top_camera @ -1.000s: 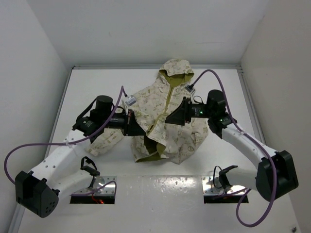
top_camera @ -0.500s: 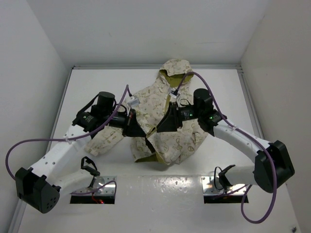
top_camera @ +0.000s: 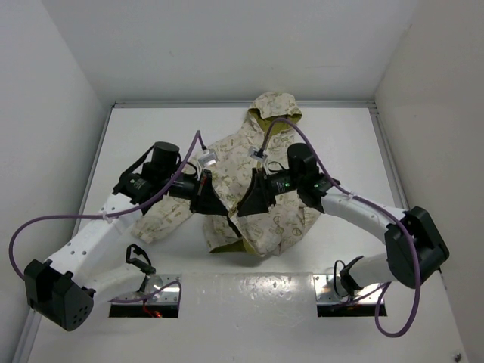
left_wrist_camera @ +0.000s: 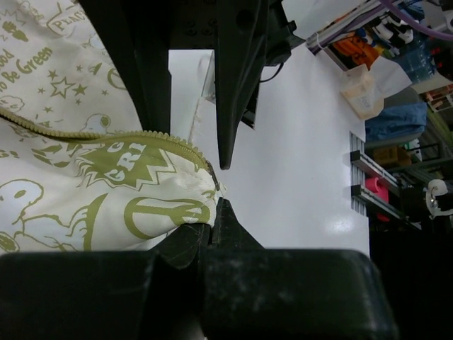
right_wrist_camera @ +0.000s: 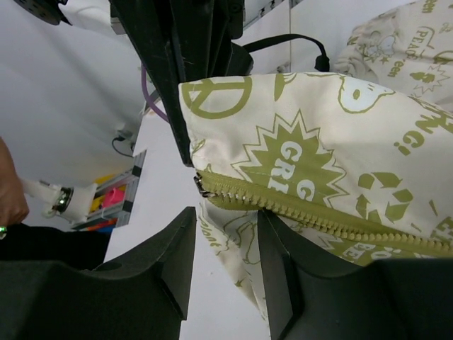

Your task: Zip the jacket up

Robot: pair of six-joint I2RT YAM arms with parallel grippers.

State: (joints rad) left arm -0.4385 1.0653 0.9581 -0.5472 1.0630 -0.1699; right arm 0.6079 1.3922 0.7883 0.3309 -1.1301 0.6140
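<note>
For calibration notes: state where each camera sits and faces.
Top external: above and behind, looking down on the jacket; left arm, right arm show.
Left wrist: on the left arm, facing the jacket's hem corner; left tool fingers show.
Right wrist: facing the zipper; right tool fingers show.
Both wrists share the zipper's end.

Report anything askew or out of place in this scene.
The jacket lies crumpled rather than flat. Its lower hem is flipped up so the olive lining shows, and one sleeve sticks out sideways to the left instead of lying straight.
</note>
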